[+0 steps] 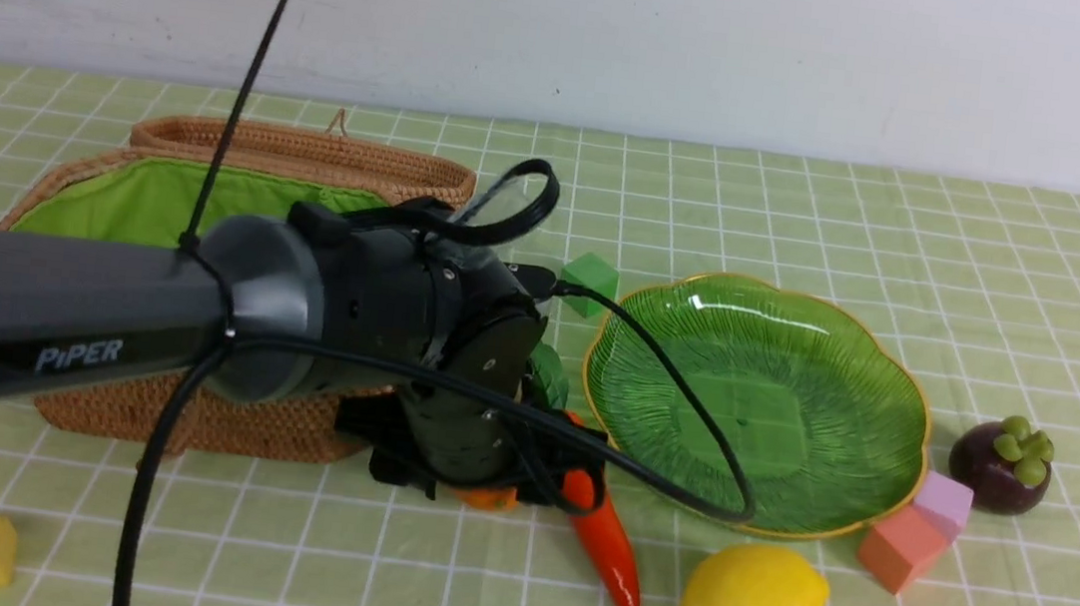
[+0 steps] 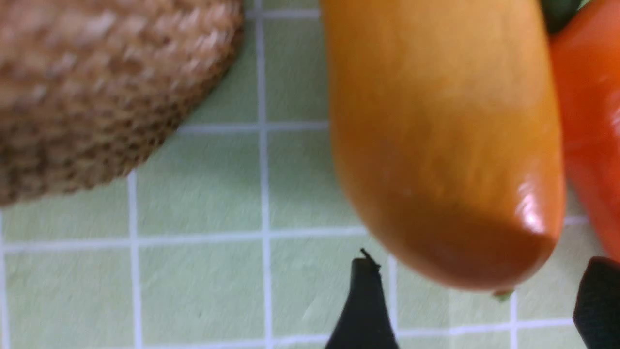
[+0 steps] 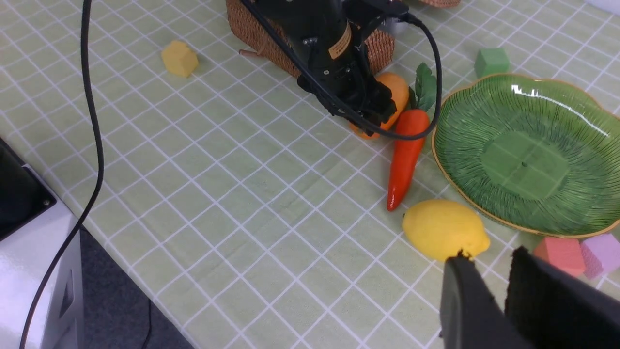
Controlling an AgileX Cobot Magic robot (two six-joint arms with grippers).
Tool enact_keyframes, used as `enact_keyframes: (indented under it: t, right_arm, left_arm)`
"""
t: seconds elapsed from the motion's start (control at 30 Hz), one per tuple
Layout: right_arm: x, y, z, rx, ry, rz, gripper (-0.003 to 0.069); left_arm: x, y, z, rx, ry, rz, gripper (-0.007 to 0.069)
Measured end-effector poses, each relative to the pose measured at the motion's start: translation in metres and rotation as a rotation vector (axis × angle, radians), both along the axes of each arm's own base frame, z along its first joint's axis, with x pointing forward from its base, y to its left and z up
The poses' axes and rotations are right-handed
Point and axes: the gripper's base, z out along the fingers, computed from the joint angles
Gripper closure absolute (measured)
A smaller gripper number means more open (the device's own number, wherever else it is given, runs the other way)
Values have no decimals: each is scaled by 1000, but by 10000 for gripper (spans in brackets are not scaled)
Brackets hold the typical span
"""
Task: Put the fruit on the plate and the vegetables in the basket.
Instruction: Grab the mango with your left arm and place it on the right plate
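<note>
Closest to the front camera is the left arm (image 1: 46, 321), bent down between basket (image 1: 217, 420) and plate (image 1: 761, 397); the left gripper (image 2: 480, 310) is held low over the mango (image 2: 436, 135), its jaws apart at either side of the fruit's rounded end and not seen touching it. The mango lies on the cloth (image 1: 909, 231), just beside the basket wall and pressed against the carrot (image 1: 610, 546); lemon (image 1: 754, 604) and mangosteen (image 1: 999, 467) lie on the cloth near the plate, which is bare. No other vegetables can be seen.

The mango is judged a light, stiff toy; its skin is glossy and smooth, so slipping is likely if only the tapered end is pinched; a hold across the broad middle would be safer. Little room is left for a finger on the carrot side, and the carrot may be nudged.

The right gripper (image 3: 503, 291) is held high above the table, its jaws only slightly apart and nothing held.

The cloth is flat, pale green with white checks, and should offer some friction; a plain white wall (image 1: 728, 42) stands behind; dark floor is seen past the table edge.
</note>
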Motion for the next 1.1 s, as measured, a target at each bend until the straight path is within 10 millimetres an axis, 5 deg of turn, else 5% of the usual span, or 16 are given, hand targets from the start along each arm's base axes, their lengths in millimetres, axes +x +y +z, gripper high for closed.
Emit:
enact_keyframes:
  t: [0.5,0.77,1.1]
  right_arm:
    - [0,0,0,0,0,0,510]
    - [0,0,0,0,0,1,510]
    - [0,0,0,3,1,3,514]
  left_arm:
    - [10,-2,5,31,-148,-97,49]
    - [16,-5,-21,94,-115,-121,41]
    - [18,-7,-24,95,-124,-133,45]
